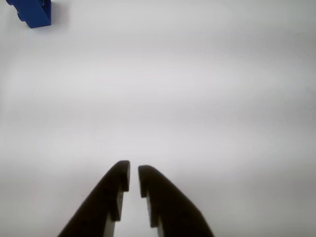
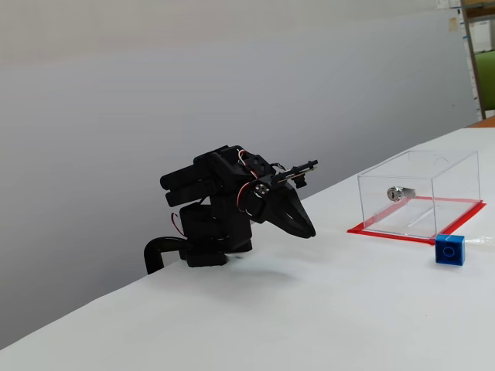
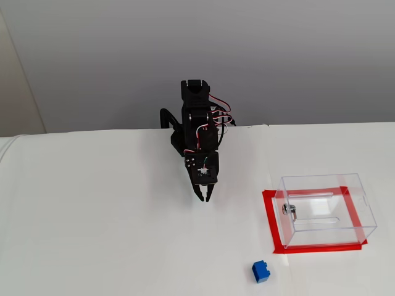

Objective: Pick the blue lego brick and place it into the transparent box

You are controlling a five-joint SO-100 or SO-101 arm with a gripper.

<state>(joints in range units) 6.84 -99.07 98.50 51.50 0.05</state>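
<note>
The blue lego brick [image 3: 260,271] lies on the white table, in front of the transparent box [image 3: 324,209] and a little to its left in this fixed view. In the other fixed view the brick [image 2: 449,250] sits just before the box [image 2: 421,189], near its red base rim. My gripper [image 3: 205,198] is folded low near the arm's base, well away from both. Its tips [image 2: 309,230] point down at the table. In the wrist view the gripper [image 1: 134,170] is shut with only a thin slit and holds nothing. The brick [image 1: 33,12] shows at the top left corner.
A small silver metal lock is mounted on the box's left wall. Red tape [image 3: 271,228] frames the box's base. A grey wall runs behind the table's back edge. Shelving [image 2: 479,54] stands at the far right.
</note>
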